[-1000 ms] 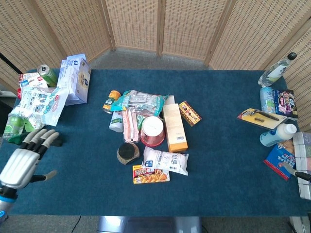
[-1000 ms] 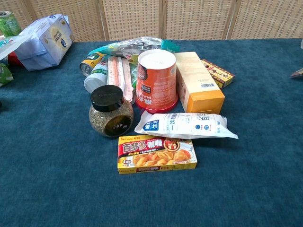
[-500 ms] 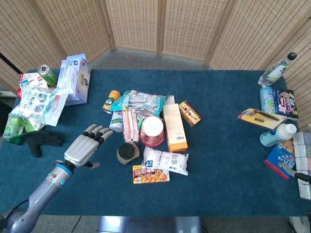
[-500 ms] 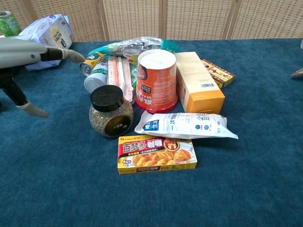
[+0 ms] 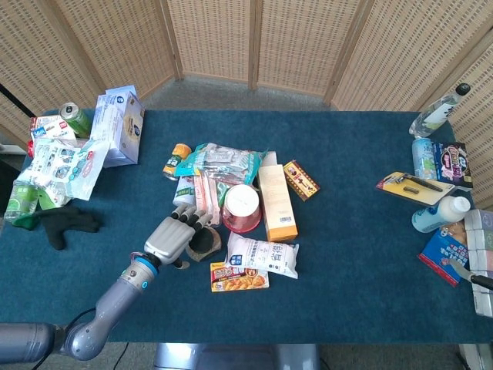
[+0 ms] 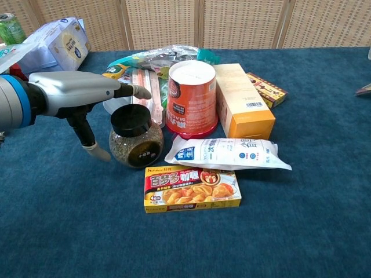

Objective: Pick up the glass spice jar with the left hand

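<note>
The glass spice jar (image 6: 136, 140) stands upright in the middle of the table, round, filled with greenish herbs, under a black lid; from the head view only part of the spice jar (image 5: 208, 243) shows beside my hand. My left hand (image 6: 87, 90) hovers at the jar's left side and slightly above it, fingers stretched out behind the jar, thumb hanging down next to the glass. It holds nothing. In the head view the left hand (image 5: 174, 236) overlaps the jar's left half. My right hand is outside the chest view; its fingertip shows at the right edge of the head view.
A red paper cup (image 6: 192, 98), an orange carton (image 6: 243, 99), a white pouch (image 6: 227, 153) and a yellow curry box (image 6: 192, 189) crowd the jar's right and front. Tubes and a small can (image 6: 111, 76) lie behind it. Boxes and packets (image 5: 85, 146) fill the far left.
My left hand has swept from the table's left edge rightward to the jar, still with fingers spread. The jar and the other items have not moved.
</note>
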